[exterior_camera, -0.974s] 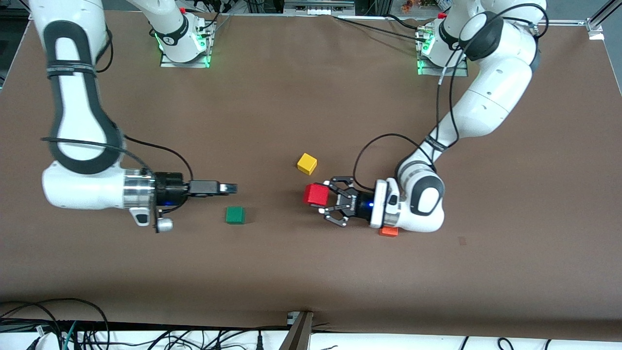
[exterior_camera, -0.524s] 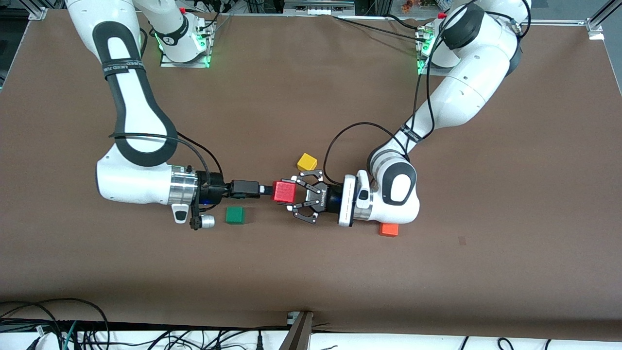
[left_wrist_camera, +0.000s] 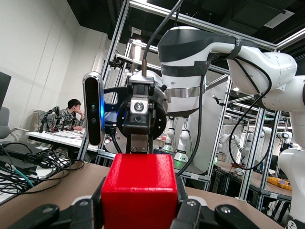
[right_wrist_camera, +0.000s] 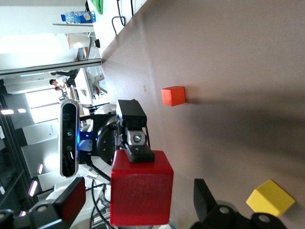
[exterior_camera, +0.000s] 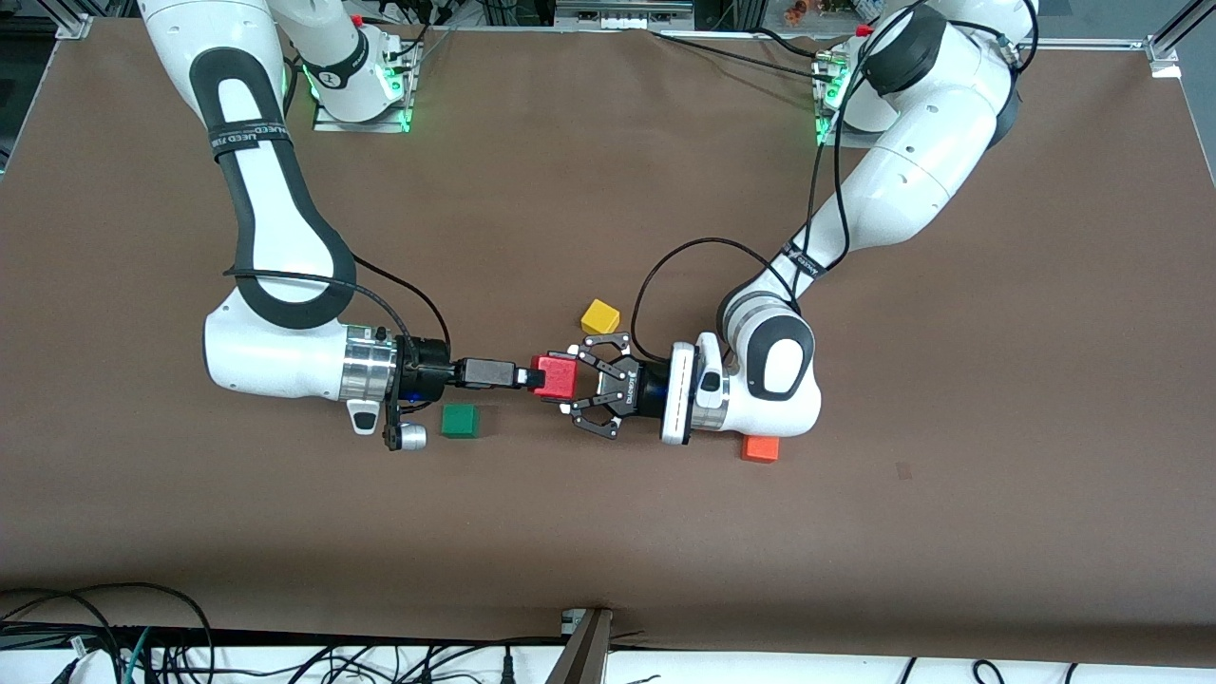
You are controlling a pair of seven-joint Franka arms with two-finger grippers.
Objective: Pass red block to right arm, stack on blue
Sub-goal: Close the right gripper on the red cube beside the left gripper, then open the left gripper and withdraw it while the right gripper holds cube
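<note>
Red block (exterior_camera: 557, 376) held above table mid-area, pinched in left gripper (exterior_camera: 572, 378); claw jaws pressed on its sides. Right gripper (exterior_camera: 534, 376) at block's 9 o'clock face in front view, slim fingers spread wide, reaching onto the block, not clamped. Left gripper about level, right slanting down, facing each other.
Orange cube (exterior_camera: 760, 448) on table (exterior_camera: 608, 532), nearest front camera, under left wrist. Green cube (exterior_camera: 460, 420) at 7 o'clock from block. Yellow cube (exterior_camera: 600, 316) at 1 o'clock, farthest. Blue cube not visible.
</note>
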